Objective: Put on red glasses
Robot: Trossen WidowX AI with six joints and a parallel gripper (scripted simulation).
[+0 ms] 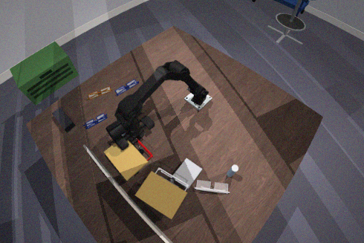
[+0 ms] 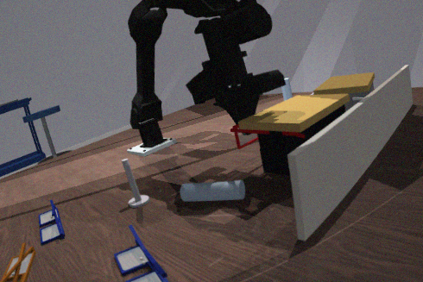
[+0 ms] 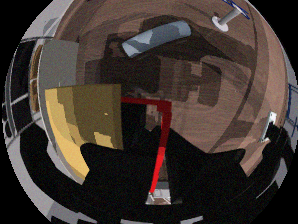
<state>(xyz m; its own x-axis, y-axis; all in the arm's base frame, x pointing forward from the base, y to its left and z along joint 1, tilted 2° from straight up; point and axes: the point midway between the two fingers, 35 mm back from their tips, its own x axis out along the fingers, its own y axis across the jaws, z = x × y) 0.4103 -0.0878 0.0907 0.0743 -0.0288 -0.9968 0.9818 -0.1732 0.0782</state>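
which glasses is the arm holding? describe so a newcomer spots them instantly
Start at the black arm on the wooden table and follow it down to its gripper beside the nearer yellow-topped block. The red glasses sit clamped there, off the table. They are the only red pair; the blue glasses lie flat.

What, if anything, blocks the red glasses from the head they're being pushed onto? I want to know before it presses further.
The gripper is shut on the red glasses, which sit at the edge of the nearer yellow-topped block. That yellow slab overhangs the dark body beneath and hides the frame's far end, so whether anything obstructs there cannot be told.
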